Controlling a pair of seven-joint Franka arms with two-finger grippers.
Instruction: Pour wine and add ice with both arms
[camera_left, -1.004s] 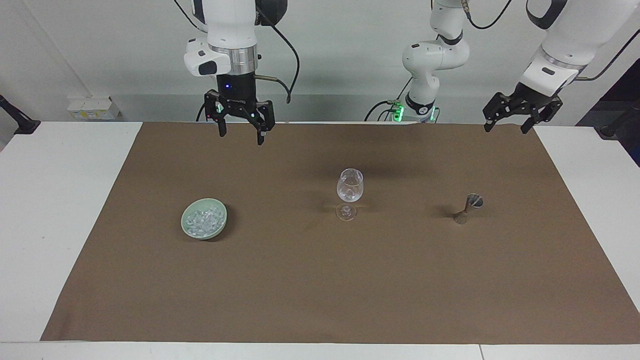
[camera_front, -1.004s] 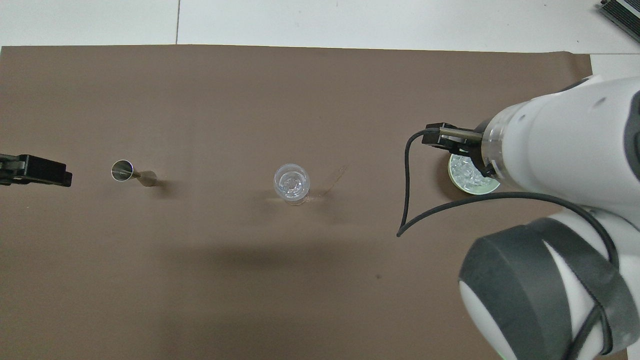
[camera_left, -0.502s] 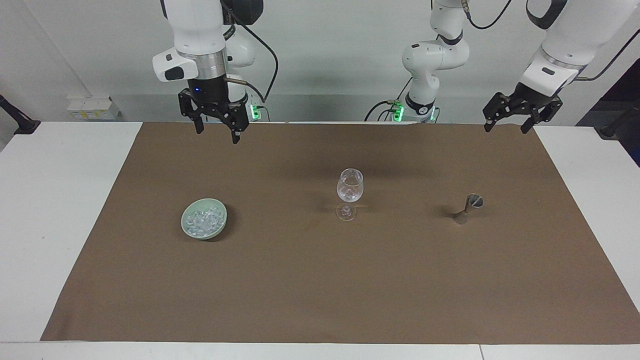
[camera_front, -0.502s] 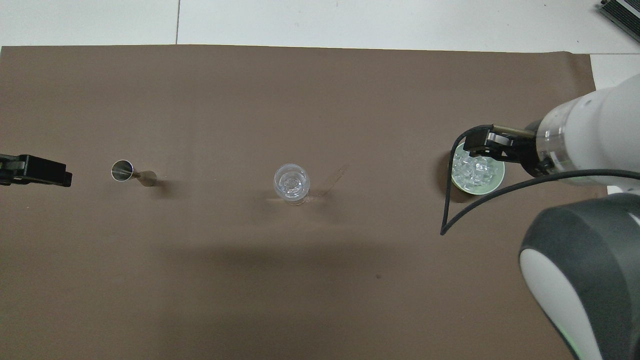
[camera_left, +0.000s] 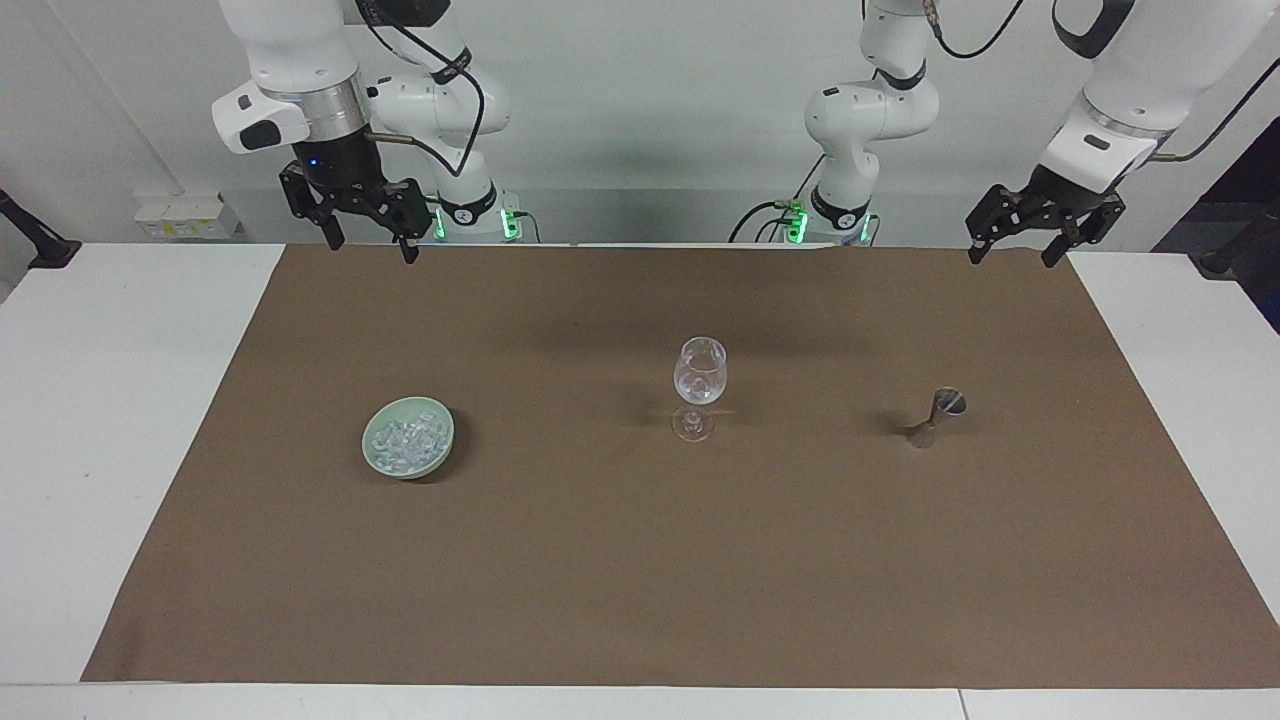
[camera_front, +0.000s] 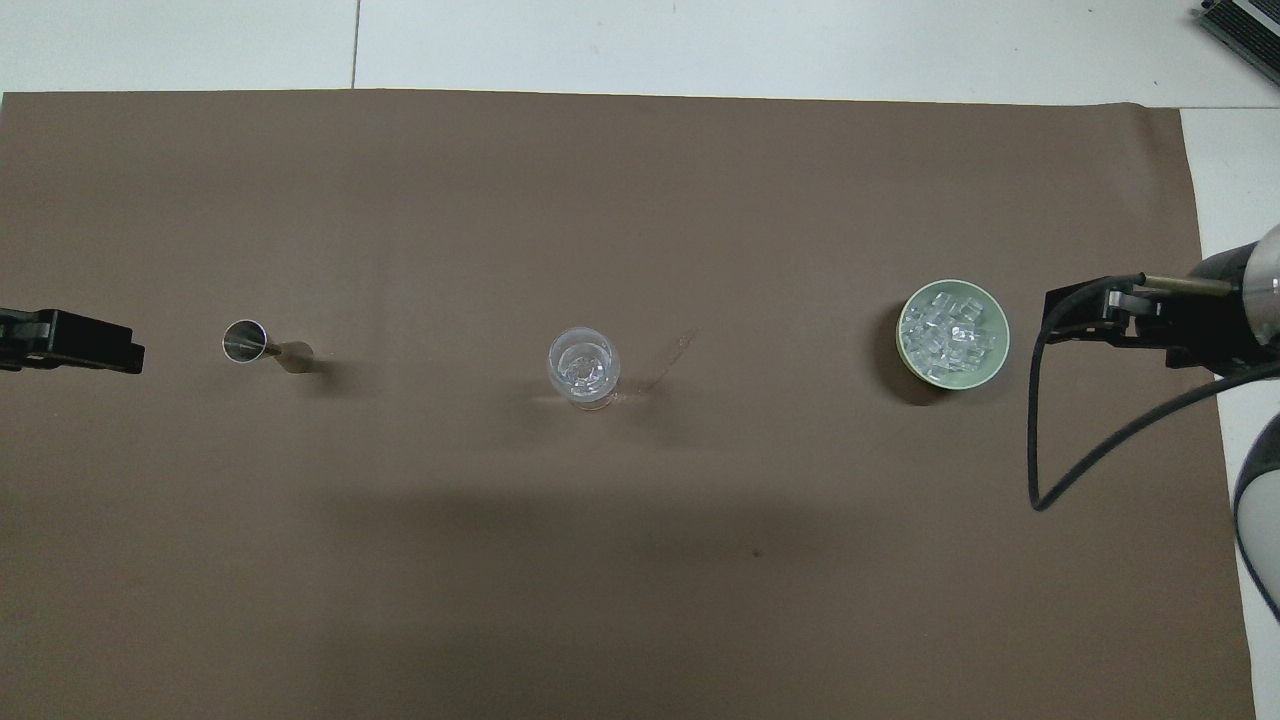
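Observation:
A pale green bowl (camera_left: 408, 438) (camera_front: 953, 333) heaped with clear ice (camera_left: 405, 436) (camera_front: 948, 330) sits toward the right arm's end of the brown cloth. A stemmed wine glass (camera_left: 699, 385) (camera_front: 583, 365) stands upright mid-cloth with small clear bits in its bowl. Toward the left arm's end stands a small metal jigger (camera_left: 935, 418) (camera_front: 262, 345). No wine shows. My right gripper (camera_left: 370, 247) hangs open and empty, raised over its own end of the cloth. At its own end my left gripper (camera_left: 1010, 258) waits open and empty, raised over the middle of the cloth's edge there.
The brown cloth (camera_left: 640, 580) covers most of the white table (camera_left: 110, 400). A black cable (camera_front: 1040, 420) loops down from the right wrist beside the bowl. Both arm bases (camera_left: 840, 215) stand along the table edge nearest the robots.
The right arm has swung from over the cloth near the bowl out toward its own end of the table, leaving the bowl uncovered from above. The left arm has not moved.

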